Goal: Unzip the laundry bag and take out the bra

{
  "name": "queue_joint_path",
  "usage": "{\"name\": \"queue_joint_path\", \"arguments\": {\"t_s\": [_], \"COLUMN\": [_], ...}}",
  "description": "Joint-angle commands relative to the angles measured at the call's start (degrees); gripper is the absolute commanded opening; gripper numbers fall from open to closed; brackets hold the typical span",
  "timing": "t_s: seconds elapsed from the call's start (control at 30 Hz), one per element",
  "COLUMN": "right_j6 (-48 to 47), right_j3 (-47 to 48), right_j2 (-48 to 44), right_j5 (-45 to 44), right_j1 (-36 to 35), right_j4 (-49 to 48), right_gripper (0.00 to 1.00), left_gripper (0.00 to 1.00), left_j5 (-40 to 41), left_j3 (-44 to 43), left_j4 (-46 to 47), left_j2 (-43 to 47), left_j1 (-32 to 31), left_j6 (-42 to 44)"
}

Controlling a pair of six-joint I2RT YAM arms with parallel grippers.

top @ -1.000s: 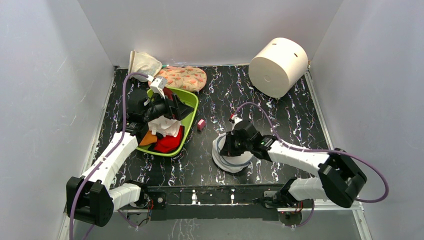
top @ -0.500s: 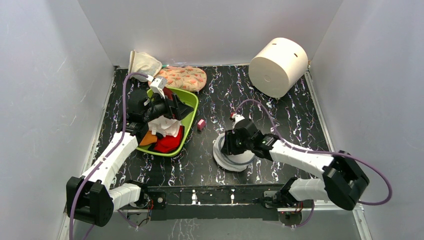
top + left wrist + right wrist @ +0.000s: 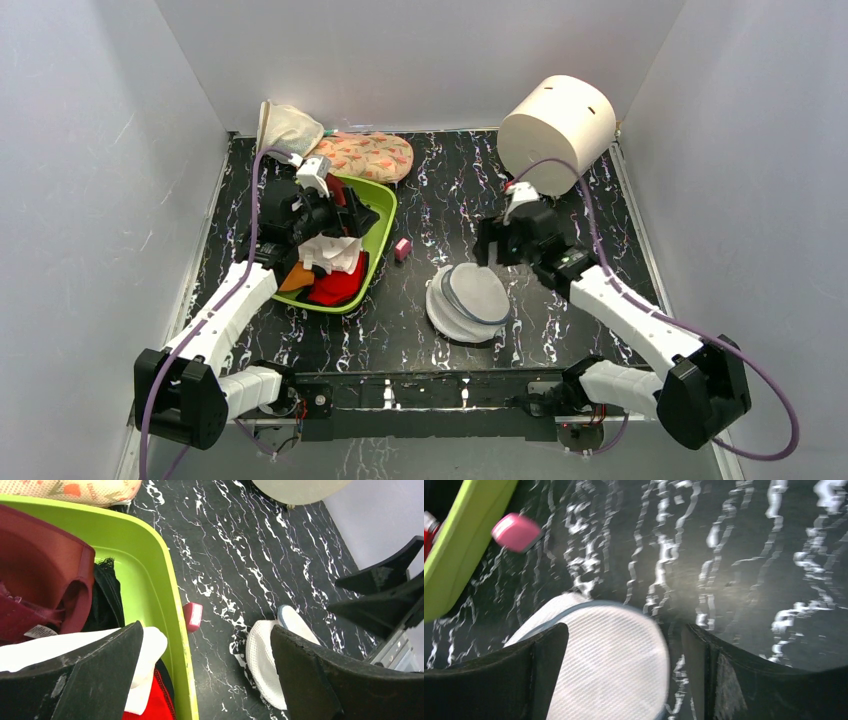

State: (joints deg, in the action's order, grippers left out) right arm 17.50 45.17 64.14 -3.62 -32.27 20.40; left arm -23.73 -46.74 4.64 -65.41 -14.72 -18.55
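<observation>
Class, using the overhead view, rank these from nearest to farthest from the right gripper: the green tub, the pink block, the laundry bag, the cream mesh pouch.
Measured from the right gripper:
1. laundry bag, just beneath it, toward the arm bases.
2. pink block, to its left on the table.
3. green tub, further left, under the left arm.
4. cream mesh pouch, in the far-left corner.

Tabletop (image 3: 440, 190): black with white marble veining. Laundry bag (image 3: 470, 297): white mesh, grey-blue line round the rim. Tub (image 3: 385, 218) near the left edge: lime green; contents maroon, red, white, orange and black. Small block (image 3: 403, 248): pink. Cylinder (image 3: 555, 130), far right corner: off-white. Pouch (image 3: 370, 155), far edge: cream, orange-red print.
</observation>
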Motion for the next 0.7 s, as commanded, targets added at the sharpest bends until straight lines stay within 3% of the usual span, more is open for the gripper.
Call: {"name": "queue_joint_path", "arguments": {"t_s": [0.0, 0.13, 0.33, 0.5, 0.67], "right_j6": [-4.2, -5.6, -3.3, -5.1, -6.8], "right_j3": [6.0, 13.7, 22.7, 33.1, 43.3], "right_j2": [-3.0, -2.6, -9.6, -13.4, -12.9], "right_j5": [8.4, 9.3, 10.6, 2.6, -1.8], "right_j1": [11.0, 14.3, 14.4, 14.3, 14.3], "right_j4": [-3.2, 1.3, 1.5, 6.0, 11.9], "right_gripper": [0.87, 0.98, 0.98, 0.98, 0.98], "left_gripper": [0.98, 0.98, 0.98, 0.98, 0.98], "left_j5": [4.7, 5.5, 10.8, 16.3, 24.3], "left_j3": [-7.2, -20.5, -38.2, -41.2, -37.8], "left_j4": [-3.0, -7.8, -14.3, -16.7, -17.0], "left_j2": [-0.2, -2.7, -0.2, 7.2, 16.6], "left_j1": [-0.2, -0.2, -0.2, -0.2, -0.2], "left_j6": [-2.9, -4.9, -2.4, 2.7, 6.8]}}
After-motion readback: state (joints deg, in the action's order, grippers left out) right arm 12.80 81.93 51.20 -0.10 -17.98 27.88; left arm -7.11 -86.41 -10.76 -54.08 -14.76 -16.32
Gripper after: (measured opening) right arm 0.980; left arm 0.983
